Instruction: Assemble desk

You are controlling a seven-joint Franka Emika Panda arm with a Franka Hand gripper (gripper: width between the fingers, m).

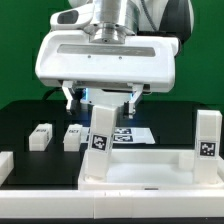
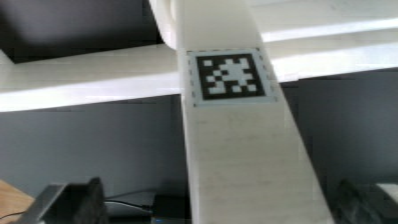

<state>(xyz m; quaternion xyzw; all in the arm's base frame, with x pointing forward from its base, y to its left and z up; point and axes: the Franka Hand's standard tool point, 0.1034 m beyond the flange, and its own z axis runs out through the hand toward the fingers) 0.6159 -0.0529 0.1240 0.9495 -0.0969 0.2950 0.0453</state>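
Half is judged done: on the rimmed white panel (image 1: 140,165), at six o'clock, a corner leg (image 1: 207,135) and a centre leg (image 1: 101,130) are seen upright, the latter flanked by the tool (image 1: 102,98), fingers parted. At nine o'clock, a loose leg (image 1: 40,136) and its twin (image 1: 72,136), smooth boxy plastic, are left on the black desk (image 1: 20,115).

No words, numbers or brand names to read anywhere. Only coded patterns: a black-and-white square tag (image 1: 100,141) on the upright white plastic block leg (image 1: 100,120) at centre, a second tag (image 1: 207,150) on the white block leg (image 1: 207,125) at the exterior view's right, and more on the marker board (image 1: 135,133).
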